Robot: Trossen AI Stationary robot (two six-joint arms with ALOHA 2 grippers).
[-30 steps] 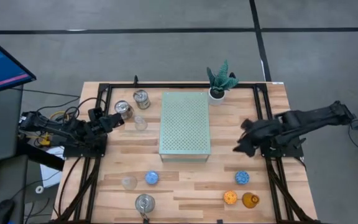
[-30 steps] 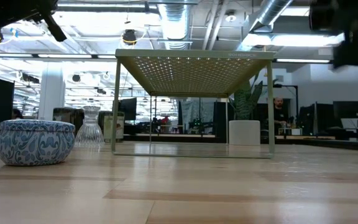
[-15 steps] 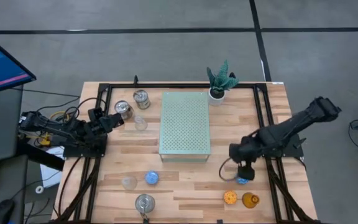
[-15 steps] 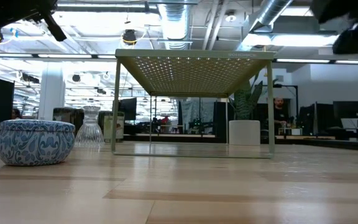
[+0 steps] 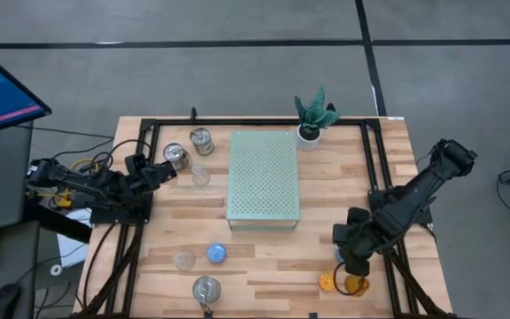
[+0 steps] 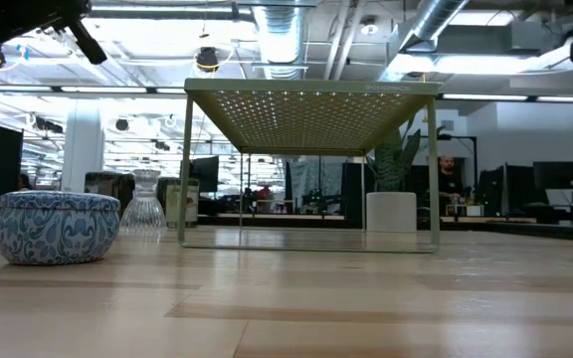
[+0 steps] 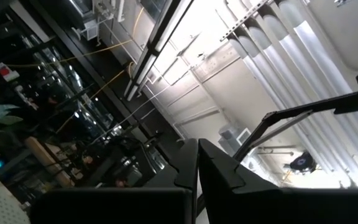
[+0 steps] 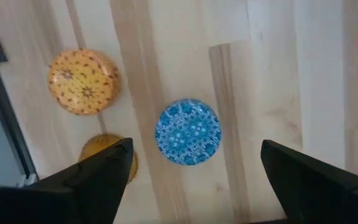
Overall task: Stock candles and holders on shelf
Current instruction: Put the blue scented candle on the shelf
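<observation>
Since a second ago the right arm has swung from beside the shelf's right edge to the near right part of the counter, and its gripper has widened a little; nothing else has shifted.

From above, the right gripper (image 5: 351,266) hangs over the cluster well right of the mint-green shelf (image 5: 263,178), hiding the blue candle there, with the orange candle (image 5: 327,282) and amber glass cup (image 5: 357,285) just beside it. The left gripper (image 5: 168,169) waits shut near the shelf's left side, next to two silver tins (image 5: 176,156), (image 5: 201,138) and a clear glass cup (image 5: 201,176). Another blue candle (image 5: 215,253), a second clear cup (image 5: 183,260) and a third tin (image 5: 206,289) lie in front of the shelf, whose top is bare.

At counter level, a blue patterned candle (image 6: 56,227) and a ribbed clear glass (image 6: 144,203) stand left of the shelf (image 6: 311,92).

The left wrist view shows its closed fingers (image 7: 185,180) against ceiling pipes.

The right wrist view looks straight down: its fingers (image 8: 95,171) stand wide apart well above the blue candle (image 8: 188,131), not touching it.

That candle looks small, light and rigid, with a low round wall; squeezing across its widest part, low on the side, should hold it, though the smooth side may slip.
</observation>
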